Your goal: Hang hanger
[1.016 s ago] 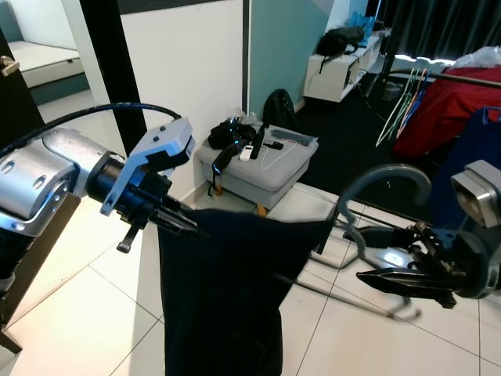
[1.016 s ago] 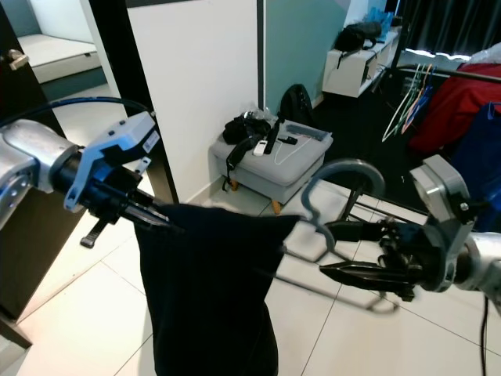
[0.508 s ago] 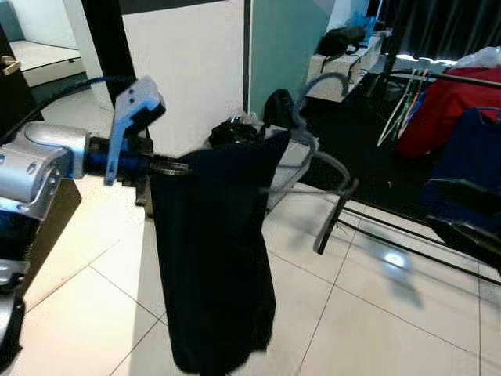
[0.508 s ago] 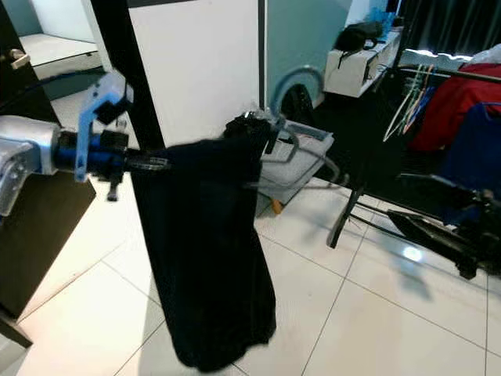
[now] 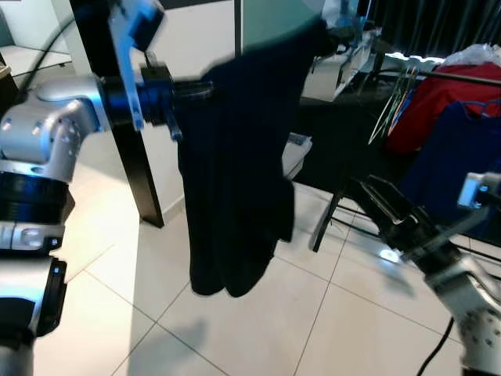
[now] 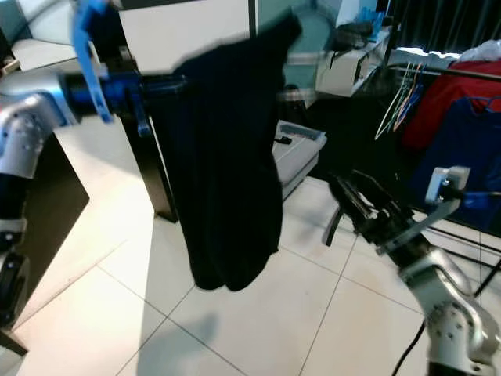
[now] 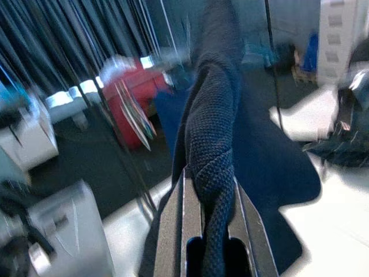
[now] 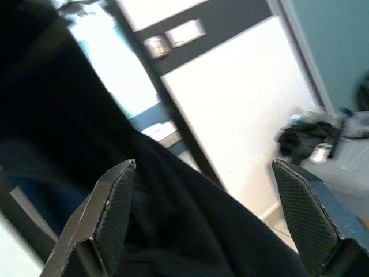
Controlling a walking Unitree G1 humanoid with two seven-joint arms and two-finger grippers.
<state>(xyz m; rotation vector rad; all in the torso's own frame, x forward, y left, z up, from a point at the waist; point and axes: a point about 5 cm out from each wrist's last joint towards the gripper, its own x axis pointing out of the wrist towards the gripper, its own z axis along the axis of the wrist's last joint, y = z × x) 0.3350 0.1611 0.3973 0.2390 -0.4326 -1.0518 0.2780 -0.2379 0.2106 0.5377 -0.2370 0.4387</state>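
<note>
Carrying the garment toward the rail

My left gripper pinches the dark garment, held high at left; my right gripper hangs spread and empty at right. Next I judge: reach the far-right rail.

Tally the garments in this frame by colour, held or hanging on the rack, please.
Dark navy garment, held up by the left gripper: 1
Red garment on the rack: 1
Blue garment on the rack: 1
Total: 3
</note>
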